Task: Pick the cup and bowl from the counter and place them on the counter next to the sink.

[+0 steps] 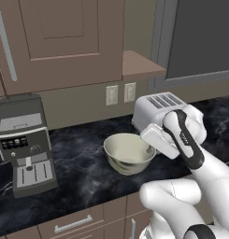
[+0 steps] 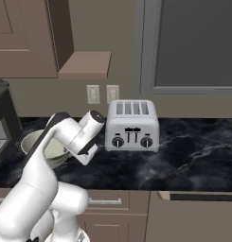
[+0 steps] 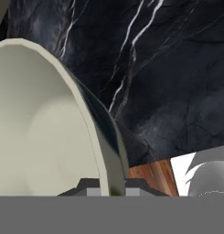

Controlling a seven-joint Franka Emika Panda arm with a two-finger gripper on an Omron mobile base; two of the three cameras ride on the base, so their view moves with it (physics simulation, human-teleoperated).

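arm: bent forward, wrist angled down | claw [image 3: 106, 191]: fingers nearly closed, pinching a rim

Glossy white arm [image 1: 207, 172] of smooth, rounded shells, swelling into fat cylindrical links at each joint. Dark charcoal bands between the white segments — one long black strip curving down the forearm, dotted with a short row of tiny pale marks. Flat, boxy white hand block at the wrist, pale grey along its edges. From the right base camera, a black sloping panel along the upper link and another black insert under the wrist [image 2: 86, 142]. Faint thin seam lines across the white covers. Gripper [image 3: 107, 191] fingers small and dark grey — blocky, with lighter grey square faces at the tips.
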